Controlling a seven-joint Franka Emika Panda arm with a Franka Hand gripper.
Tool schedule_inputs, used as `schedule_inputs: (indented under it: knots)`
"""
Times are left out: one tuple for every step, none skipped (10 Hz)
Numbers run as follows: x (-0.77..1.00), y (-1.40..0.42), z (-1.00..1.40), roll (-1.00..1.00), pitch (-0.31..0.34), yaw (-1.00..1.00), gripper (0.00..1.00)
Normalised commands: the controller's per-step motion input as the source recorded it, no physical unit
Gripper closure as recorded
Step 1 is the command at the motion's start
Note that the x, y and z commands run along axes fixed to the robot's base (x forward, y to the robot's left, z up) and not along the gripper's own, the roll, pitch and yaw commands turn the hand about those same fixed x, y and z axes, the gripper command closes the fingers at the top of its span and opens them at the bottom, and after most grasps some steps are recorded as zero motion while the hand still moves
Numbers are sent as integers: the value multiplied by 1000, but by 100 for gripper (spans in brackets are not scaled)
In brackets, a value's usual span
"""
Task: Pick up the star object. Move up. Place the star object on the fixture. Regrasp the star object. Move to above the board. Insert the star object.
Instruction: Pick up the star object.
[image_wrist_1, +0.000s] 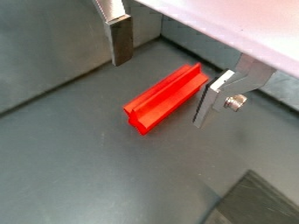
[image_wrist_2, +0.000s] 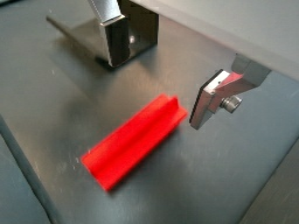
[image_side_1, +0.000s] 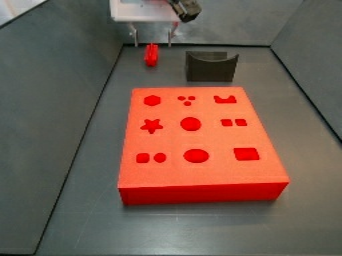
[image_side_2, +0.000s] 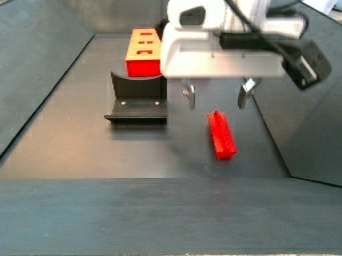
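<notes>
The star object is a small red peg lying flat on the grey floor, and it also shows in a wrist view and in both side views. My gripper hangs open just above the peg's far end. Its fingers stand wide apart with nothing between them, and one finger is close beside the peg's end. The dark fixture stands apart to the side, behind a finger in a wrist view. The board is a large red slab with shaped recesses.
Grey walls ring the floor; one wall runs close behind the gripper. In a side view the fixture stands beside the peg, beyond the board. The board lies beyond the fixture in the other. A dark flat corner shows near the peg.
</notes>
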Motion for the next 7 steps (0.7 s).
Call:
schedule_inputs:
  knots:
    - [-180, 149, -1000, 49, -109, -23, 0]
    - [-131, 103, -1000, 56, -107, -26, 0]
    - [-140, 89, -1000, 54, -104, -43, 0]
    - [-126, 86, -1000, 57, -113, -43, 0]
    - [-71, 0, -1000, 71, -106, -51, 0]
    - [0, -11, 0, 13, 0, 0, 0]
    - [0, 0, 0, 0, -13, 0, 0]
